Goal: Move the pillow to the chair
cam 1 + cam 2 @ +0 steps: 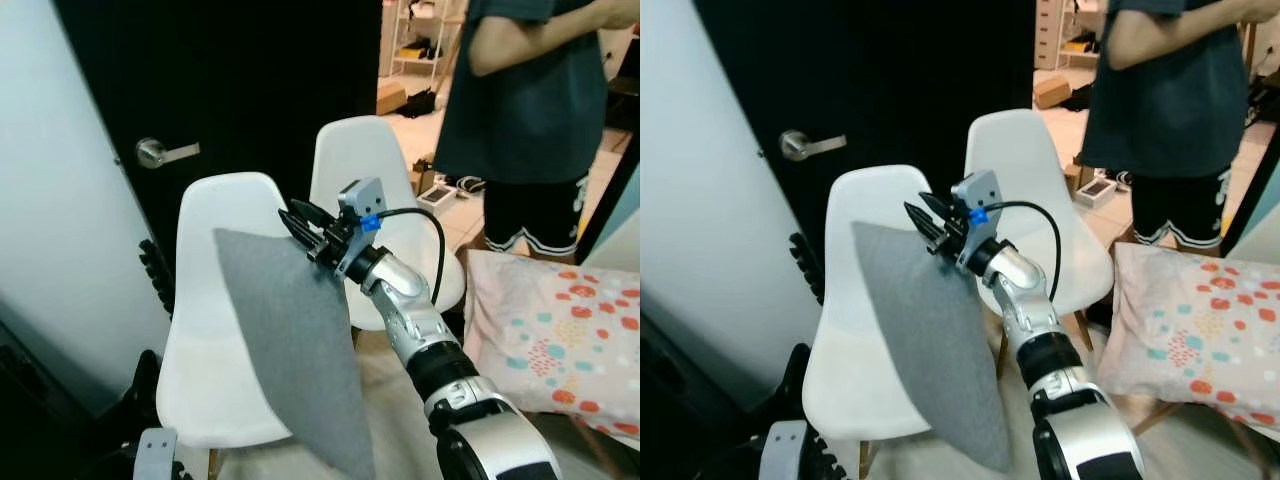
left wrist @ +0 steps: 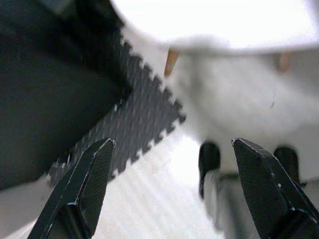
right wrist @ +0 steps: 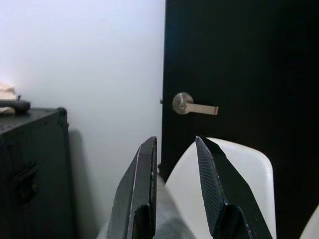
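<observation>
1. The right gripper (image 1: 305,228), at the centre of the frame, pinches the top corner of the grey pillow (image 1: 295,345); in the right wrist view its fingers (image 3: 142,189) stand narrowly apart with grey fabric between them.
2. Held by that one corner, the pillow hangs tilted in front of the near white chair (image 1: 215,330), its lower point dropping toward the bottom edge of the frame; it looks set to be lowered onto the seat.
3. The left gripper (image 2: 172,194) hangs low at the lower left, fingers wide apart and holding nothing, above a dark foam floor mat (image 2: 142,122).
4. A second white chair (image 1: 375,190) stands just behind, before a black door with a metal handle (image 1: 165,152).
5. A person (image 1: 535,110) stands at the upper right; a patterned pillow (image 1: 560,340) lies at the right edge.
</observation>
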`<state>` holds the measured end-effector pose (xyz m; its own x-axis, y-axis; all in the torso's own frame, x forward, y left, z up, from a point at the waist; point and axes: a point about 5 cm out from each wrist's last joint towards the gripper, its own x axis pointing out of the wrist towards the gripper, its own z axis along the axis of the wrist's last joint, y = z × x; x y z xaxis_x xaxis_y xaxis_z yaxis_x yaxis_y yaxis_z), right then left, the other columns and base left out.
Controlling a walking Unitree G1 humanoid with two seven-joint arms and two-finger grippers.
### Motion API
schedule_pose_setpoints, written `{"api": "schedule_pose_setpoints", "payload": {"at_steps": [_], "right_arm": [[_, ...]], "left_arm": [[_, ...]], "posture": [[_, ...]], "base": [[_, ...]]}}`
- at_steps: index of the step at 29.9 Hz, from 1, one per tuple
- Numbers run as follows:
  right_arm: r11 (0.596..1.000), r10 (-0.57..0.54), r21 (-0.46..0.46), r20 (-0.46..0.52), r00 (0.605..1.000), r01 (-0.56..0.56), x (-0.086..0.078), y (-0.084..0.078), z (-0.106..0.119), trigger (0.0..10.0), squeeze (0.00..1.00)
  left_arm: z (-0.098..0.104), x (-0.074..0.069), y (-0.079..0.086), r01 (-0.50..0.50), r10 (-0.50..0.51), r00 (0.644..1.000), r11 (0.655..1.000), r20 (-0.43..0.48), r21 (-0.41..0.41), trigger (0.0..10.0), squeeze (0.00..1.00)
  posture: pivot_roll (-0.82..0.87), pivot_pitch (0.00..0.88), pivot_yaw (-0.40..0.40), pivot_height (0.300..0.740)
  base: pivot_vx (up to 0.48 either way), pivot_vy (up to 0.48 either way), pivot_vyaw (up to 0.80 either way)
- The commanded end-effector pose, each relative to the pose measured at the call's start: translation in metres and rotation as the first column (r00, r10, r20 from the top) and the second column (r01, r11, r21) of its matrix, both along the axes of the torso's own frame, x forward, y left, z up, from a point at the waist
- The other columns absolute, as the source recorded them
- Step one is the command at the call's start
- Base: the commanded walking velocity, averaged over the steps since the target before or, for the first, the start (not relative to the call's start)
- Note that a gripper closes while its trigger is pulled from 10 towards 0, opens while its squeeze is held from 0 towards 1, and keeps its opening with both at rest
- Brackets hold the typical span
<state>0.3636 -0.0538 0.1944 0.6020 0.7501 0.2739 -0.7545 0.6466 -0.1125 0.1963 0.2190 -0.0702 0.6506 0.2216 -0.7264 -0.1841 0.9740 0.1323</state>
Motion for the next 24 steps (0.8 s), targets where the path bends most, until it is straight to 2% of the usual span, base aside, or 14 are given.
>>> {"api": "schedule_pose_setpoints", "payload": {"at_steps": [1,2,3,7,16,18,24], "right_arm": [[0.999,0.041,-0.008,0.042,0.998,-0.041,-0.003,0.011,0.008,10.0,0.00],[0.998,0.059,-0.018,0.030,0.998,-0.059,-0.006,0.013,0.004,10.0,0.00],[0.998,0.059,-0.018,0.030,0.998,-0.059,-0.006,0.013,0.004,10.0,0.00],[0.997,0.073,-0.017,0.014,0.997,-0.072,-0.011,0.016,0.000,10.0,0.00],[0.995,0.096,-0.018,0.017,0.995,-0.096,-0.015,0.021,0.001,10.0,0.00],[0.995,0.099,-0.008,0.036,0.994,-0.099,-0.014,0.021,0.009,10.0,0.00],[0.995,0.099,0.001,0.059,0.993,-0.099,-0.012,0.023,0.020,10.0,0.00]], "left_arm": [[0.002,0.001,0.006,-0.025,0.025,1.000,1.000,0.018,0.003,10.0,0.00],[0.012,0.016,0.006,-0.026,0.027,0.995,1.000,0.092,-0.007,10.0,0.00],[0.012,0.016,0.006,-0.026,0.027,0.995,1.000,0.092,-0.007,10.0,0.00],[0.031,0.040,0.008,-0.007,0.005,0.975,1.000,0.220,0.009,10.0,0.00],[0.048,0.060,0.005,0.008,-0.012,0.944,1.000,0.329,0.016,10.0,0.00],[0.054,0.067,0.001,0.019,-0.023,0.931,1.000,0.366,0.015,10.0,0.00],[0.062,0.076,-0.006,0.032,-0.034,0.911,0.999,0.411,0.010,10.0,0.00]], "posture": [[-0.10,0.028,0.036,0.740],[-0.09,0.030,0.039,0.740],[-0.09,0.030,0.039,0.740],[-0.09,0.031,0.039,0.740],[-0.09,0.026,0.039,0.740],[-0.09,0.015,0.037,0.740],[-0.08,0.012,0.034,0.740]], "base": [[0.000,0.000,0.00],[0.000,0.000,0.00],[0.000,0.000,0.00],[0.000,0.000,0.00],[0.213,0.000,0.00],[0.294,0.000,0.00],[0.301,0.000,0.00]]}}
